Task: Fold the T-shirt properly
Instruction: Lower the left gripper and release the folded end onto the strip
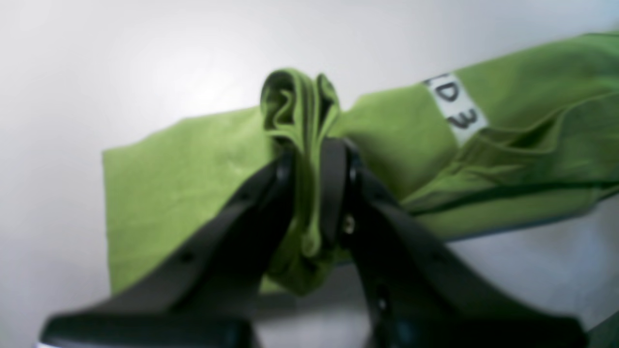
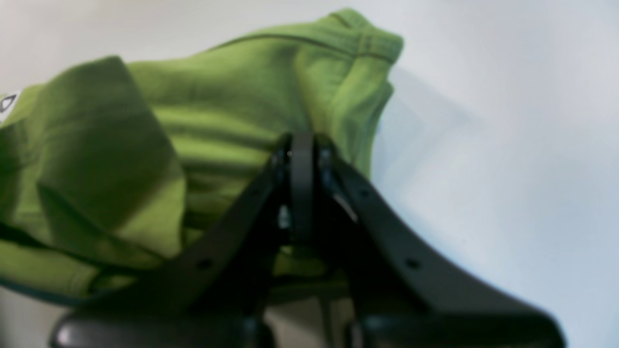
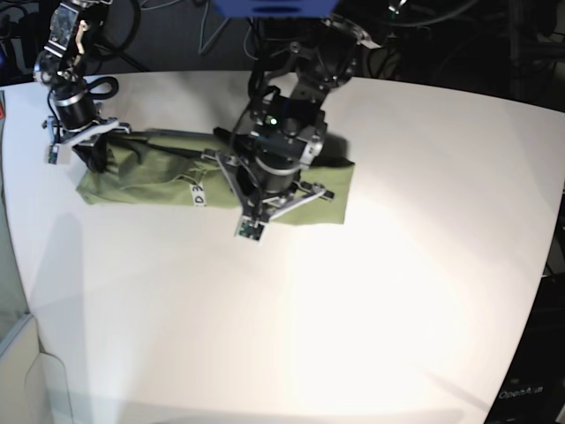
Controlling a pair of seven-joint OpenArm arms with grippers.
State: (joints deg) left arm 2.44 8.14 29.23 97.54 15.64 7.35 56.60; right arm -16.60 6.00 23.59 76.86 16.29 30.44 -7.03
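white table [image 3: 397, 291] — fills most of base view, bare surface brightly lit | dark cables [image 3: 177, 26] — tangled behind table's far edge | black unit with small white lettering [image 3: 530, 389] — bottom right corner beside table | pale object [image 3: 26, 371] — bottom left corner, unclear

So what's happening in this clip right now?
A two-armed robot is folding a green T-shirt that lies as a long band on a white table. The left gripper pinches a bunch of fabric near the middle. The right gripper is shut at the shirt's far end, with cloth bunched around it.
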